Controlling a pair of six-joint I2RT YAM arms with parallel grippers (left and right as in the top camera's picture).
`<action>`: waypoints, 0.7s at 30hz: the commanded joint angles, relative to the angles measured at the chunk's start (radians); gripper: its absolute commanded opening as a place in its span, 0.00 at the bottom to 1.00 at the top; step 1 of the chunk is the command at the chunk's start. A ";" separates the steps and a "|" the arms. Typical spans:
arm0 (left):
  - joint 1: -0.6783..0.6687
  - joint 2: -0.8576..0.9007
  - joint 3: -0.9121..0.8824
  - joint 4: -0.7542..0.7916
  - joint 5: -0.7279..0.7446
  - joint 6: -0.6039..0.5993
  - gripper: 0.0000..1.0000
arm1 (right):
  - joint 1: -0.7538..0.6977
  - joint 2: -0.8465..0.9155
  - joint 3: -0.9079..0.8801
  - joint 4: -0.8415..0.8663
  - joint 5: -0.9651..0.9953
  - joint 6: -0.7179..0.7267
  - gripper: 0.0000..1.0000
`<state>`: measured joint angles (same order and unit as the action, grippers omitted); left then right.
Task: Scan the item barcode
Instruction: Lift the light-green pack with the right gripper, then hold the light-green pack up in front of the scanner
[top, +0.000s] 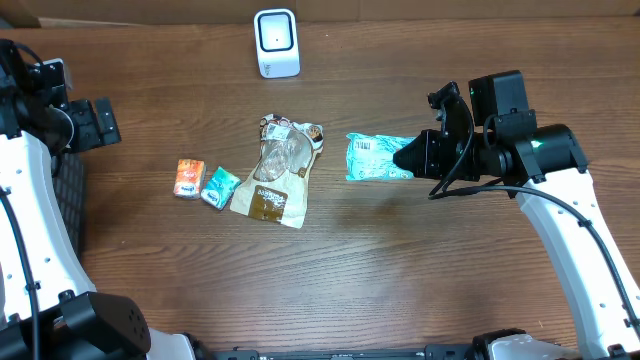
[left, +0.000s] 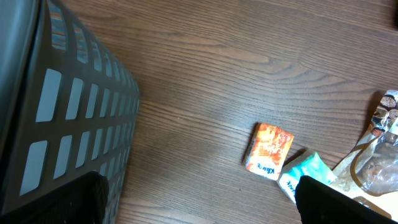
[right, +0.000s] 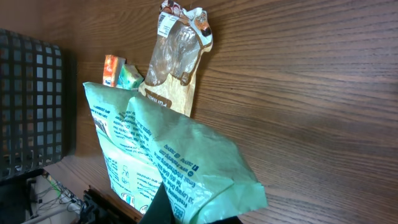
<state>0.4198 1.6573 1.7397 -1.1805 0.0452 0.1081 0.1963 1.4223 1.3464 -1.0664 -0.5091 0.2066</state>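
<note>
Seen from overhead, the snack bag (top: 274, 172) lies near the middle of the table (top: 420, 270). The scanner (top: 276, 42) stands at its 12 o'clock, well apart, by the far edge. At its 9 o'clock, just beside it, lies the inner packet (top: 219, 186), with the outer packet (top: 189, 178) next along. Farther out at 9 o'clock sits the basket (left: 74, 106). At 3 o'clock, apart from the bag, the pouch (top: 372, 158) is pinched in the right gripper (top: 408, 158).
</note>
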 joint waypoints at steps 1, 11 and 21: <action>0.005 0.003 -0.004 0.003 -0.001 0.012 0.99 | 0.001 -0.010 0.045 -0.001 -0.015 0.007 0.04; 0.005 0.003 -0.004 0.003 -0.001 0.012 1.00 | 0.106 0.474 0.803 -0.282 0.305 -0.005 0.04; 0.005 0.003 -0.004 0.003 -0.001 0.012 0.99 | 0.253 0.826 1.209 -0.105 0.891 -0.152 0.04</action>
<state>0.4198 1.6581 1.7397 -1.1801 0.0448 0.1081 0.4187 2.2139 2.5244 -1.2312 0.1600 0.1429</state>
